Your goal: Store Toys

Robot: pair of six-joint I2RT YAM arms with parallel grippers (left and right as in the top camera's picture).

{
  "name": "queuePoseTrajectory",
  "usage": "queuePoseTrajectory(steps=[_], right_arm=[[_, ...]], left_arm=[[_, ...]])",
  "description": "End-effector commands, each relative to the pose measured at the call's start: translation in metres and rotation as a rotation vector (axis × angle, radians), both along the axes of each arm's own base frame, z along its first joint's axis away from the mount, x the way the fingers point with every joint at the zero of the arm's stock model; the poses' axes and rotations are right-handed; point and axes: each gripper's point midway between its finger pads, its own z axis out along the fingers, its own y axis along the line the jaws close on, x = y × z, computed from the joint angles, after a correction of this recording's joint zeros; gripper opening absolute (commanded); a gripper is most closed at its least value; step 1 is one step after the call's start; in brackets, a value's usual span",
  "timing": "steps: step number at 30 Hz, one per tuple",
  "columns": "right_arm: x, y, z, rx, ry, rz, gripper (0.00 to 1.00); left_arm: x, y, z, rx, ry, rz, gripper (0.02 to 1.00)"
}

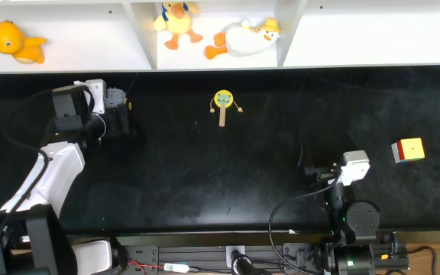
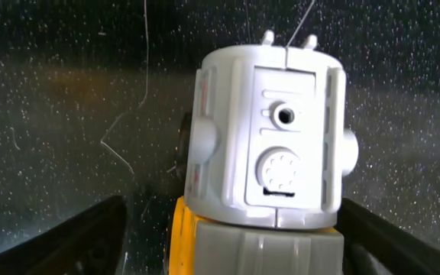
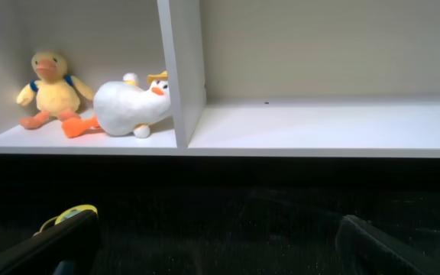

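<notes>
One toy robot (image 2: 266, 145) is the toy being worked on now. It is on the black surface (image 1: 205, 176), close in front of the left box of the shelf (image 1: 373, 30). The left end effector (image 2: 233, 202) is around it, with its fingers wide apart, one on each side. I can see a gap on at least one side, so I think it has not squeezed the toy yet. This looks like the grabbing step. Next it would need to close on the robot, lift it, and set it inside the shelf.

The robot has a round white top with two tiny bumps. It has a flat panel with a small hole and a round dial, and a knob on each side. Lower down it is yellow and grey. It looks hard and smooth, so it might slip.

In the shelf lie an orange duck (image 1: 14, 40), a yellow duck (image 1: 177, 21) and a white duck (image 1: 243, 38). A little drum on a stick (image 1: 222, 103) waits in front of the shelf. A colourful cube (image 1: 408, 150) waits farther from it. The right end effector (image 3: 220, 218) is wide open, holds nothing and faces the shelf.
</notes>
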Motion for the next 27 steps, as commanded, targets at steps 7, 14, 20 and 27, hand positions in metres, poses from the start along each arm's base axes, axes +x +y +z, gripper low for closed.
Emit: queuePoseTrajectory(steps=[7, 14, 20, 27], right_arm=[[0.000, 0.002, -0.003, 0.000, -0.001, 0.008, 0.993], [0.000, 0.002, -0.003, 0.001, -0.002, 0.008, 0.996], [0.000, 0.002, -0.003, 0.001, -0.002, 0.008, 0.993], [0.000, 0.002, -0.003, 0.001, -0.001, 0.008, 0.993]], left_arm=[[-0.001, 0.000, -0.003, 0.009, 0.007, -0.005, 0.625], [-0.001, 0.000, -0.003, 0.009, 0.006, -0.005, 0.533], [-0.004, 0.000, 0.012, 0.017, -0.017, -0.002, 0.527], [-0.014, 0.001, 0.054, 0.037, -0.103, 0.005, 0.516]])
